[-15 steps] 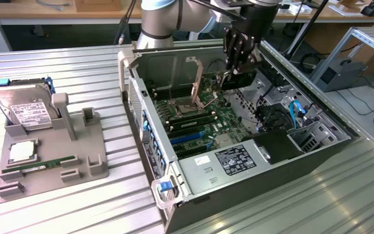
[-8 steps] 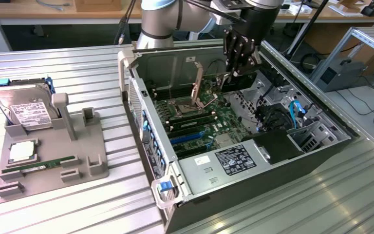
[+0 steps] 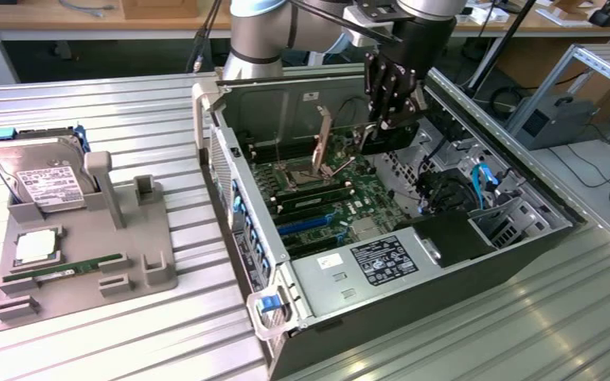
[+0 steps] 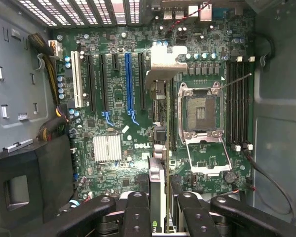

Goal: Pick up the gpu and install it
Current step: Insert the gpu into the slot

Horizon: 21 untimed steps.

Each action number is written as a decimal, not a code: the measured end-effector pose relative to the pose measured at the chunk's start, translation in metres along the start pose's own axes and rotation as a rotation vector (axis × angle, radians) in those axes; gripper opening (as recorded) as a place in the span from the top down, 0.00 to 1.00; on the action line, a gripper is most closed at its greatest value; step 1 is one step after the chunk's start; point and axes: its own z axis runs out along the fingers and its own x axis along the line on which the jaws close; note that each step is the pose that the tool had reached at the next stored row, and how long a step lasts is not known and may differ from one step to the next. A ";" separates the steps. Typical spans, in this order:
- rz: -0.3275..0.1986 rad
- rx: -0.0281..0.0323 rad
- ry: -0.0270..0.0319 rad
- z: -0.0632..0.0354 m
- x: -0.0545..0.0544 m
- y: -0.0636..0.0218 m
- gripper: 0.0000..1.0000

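Black gripper (image 3: 388,119) fingers (image 4: 138,210) are clamped on the gpu (image 3: 387,141). It hangs inside the open case (image 3: 273,99) in the upper middle of the exterior view, over the board (image 3: 360,190) beside the bare socket (image 4: 200,111). Pickup looks done and seating is left: from the wrist the card runs edge-on out to its silvery bracket (image 4: 168,61), near the blue slot (image 4: 129,84). The card hides its own lower edge and the slot beneath, so I cannot tell if they touch.

Silver-grey jointed arm (image 3: 263,36), black gripper (image 3: 390,128)
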 end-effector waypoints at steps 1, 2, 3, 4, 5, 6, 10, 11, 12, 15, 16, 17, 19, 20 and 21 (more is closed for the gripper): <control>0.000 0.0000 0.0001 0.0002 0.000 0.0001 0.73; 0.000 0.0000 0.0001 0.0003 0.001 0.0002 0.73; 0.000 -0.0001 0.0000 0.0006 0.001 0.0003 0.73; 0.000 0.0000 0.0000 0.0009 0.002 0.0004 0.73; 0.000 0.0000 0.0000 0.0011 0.002 0.0005 0.73; 0.000 0.0000 0.0001 0.0014 0.002 0.0007 0.73; 0.000 0.0000 0.0001 0.0031 0.005 0.0014 0.73; 0.000 0.0000 0.0000 0.0035 0.005 0.0015 0.73; 0.000 -0.0001 0.0000 0.0040 0.006 0.0017 0.73; 0.000 0.0000 0.0000 0.0054 0.008 0.0021 0.73; 0.000 0.0000 0.0001 0.0056 0.008 0.0022 0.73; 0.000 0.0000 0.0001 0.0061 0.008 0.0023 0.73; 0.000 0.0000 0.0001 0.0072 0.010 0.0025 0.73; 0.000 0.0000 0.0000 0.0076 0.010 0.0026 0.73; 0.000 0.0000 0.0001 0.0078 0.010 0.0026 0.73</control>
